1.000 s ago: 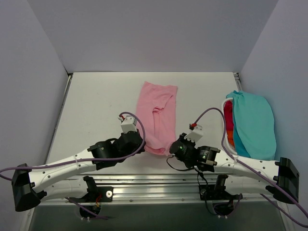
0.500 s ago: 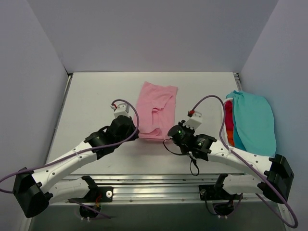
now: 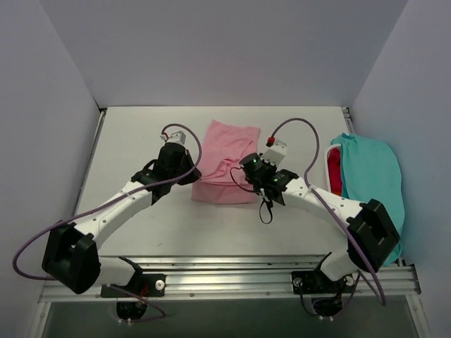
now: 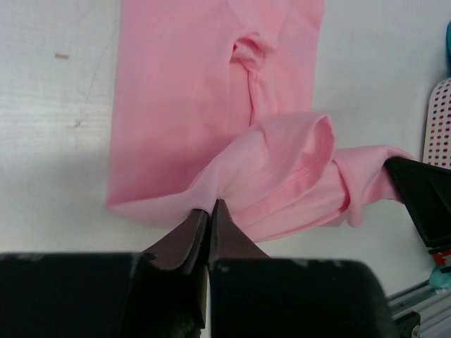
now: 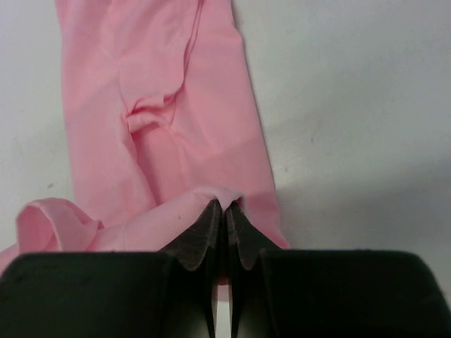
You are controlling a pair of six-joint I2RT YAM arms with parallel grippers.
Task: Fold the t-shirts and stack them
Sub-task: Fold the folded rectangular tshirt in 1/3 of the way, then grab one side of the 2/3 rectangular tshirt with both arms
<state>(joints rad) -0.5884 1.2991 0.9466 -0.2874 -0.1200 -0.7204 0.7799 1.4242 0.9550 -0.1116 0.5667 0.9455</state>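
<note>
Now left gripper [image 4: 210, 205] and right gripper [image 5: 224, 207] each pinch near hem of pink t-shirt [image 3: 229, 137]; its long axis runs ahead of both.

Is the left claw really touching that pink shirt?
Touching. The left wrist view shows the left gripper shut on a lifted edge of the pink t-shirt.

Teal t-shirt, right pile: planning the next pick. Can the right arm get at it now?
Probably not yet: the right tool is shut on the pink t-shirt. The teal t-shirt lies mostly uncovered, so releasing should free the way.
</note>
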